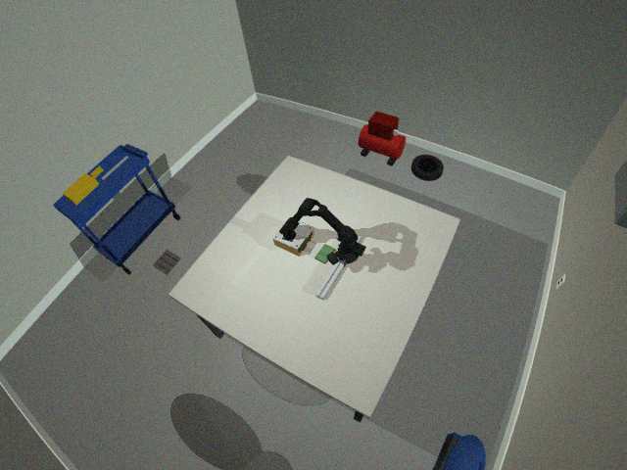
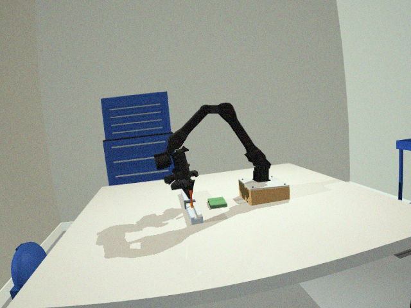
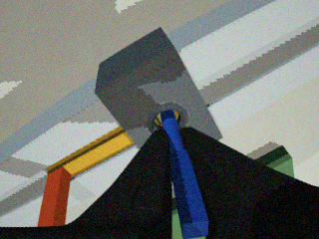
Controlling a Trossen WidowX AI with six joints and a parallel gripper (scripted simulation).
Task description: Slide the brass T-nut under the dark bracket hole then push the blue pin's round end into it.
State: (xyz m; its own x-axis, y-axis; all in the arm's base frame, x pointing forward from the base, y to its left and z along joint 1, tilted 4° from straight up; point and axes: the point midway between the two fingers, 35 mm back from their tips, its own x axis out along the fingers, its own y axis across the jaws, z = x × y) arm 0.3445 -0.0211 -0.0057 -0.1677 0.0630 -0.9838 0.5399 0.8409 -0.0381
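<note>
Gripper: the black gripper (image 1: 334, 258) (image 2: 189, 196) (image 3: 173, 139) is pinched narrow on the blue pin, its fingertips close above the bracket
Blue pin: the blue pin (image 3: 186, 184) runs between the fingers, its lower end in the bracket hole and its squared upper end toward the near side of the wrist view; how deep it sits cannot be told
Bracket: the dark bracket (image 3: 150, 90) spans the rail, with a round hole through its top
T-nut: the brass T-nut (image 2: 191, 206) (image 3: 100, 149) lies along the slot and runs beneath the bracket; brass shows inside the hole, around the pin tip
Handle: the orange handle (image 2: 191, 197) (image 3: 55, 194) sticks up from the nut's exposed end, outside the fingers
Rail: the aluminum rail (image 1: 331, 280) (image 2: 194, 217) (image 3: 224, 50) lies on the table, its near end past the handle in the exterior view
Tray: the green tray (image 1: 324, 253) (image 2: 217, 202) (image 3: 281, 164) is right of the rail in the exterior view, apart from it
Arm: the black arm (image 1: 329, 219) (image 2: 196, 122) arches left from its base block (image 1: 288, 246) (image 2: 270, 195) in the exterior view
Table: the pale table (image 1: 283, 313) (image 2: 232, 251) carries rail, tray and base block
Far side: a red compressor (image 1: 382, 144) stands left of a black tire (image 1: 414, 169) in the top view
</note>
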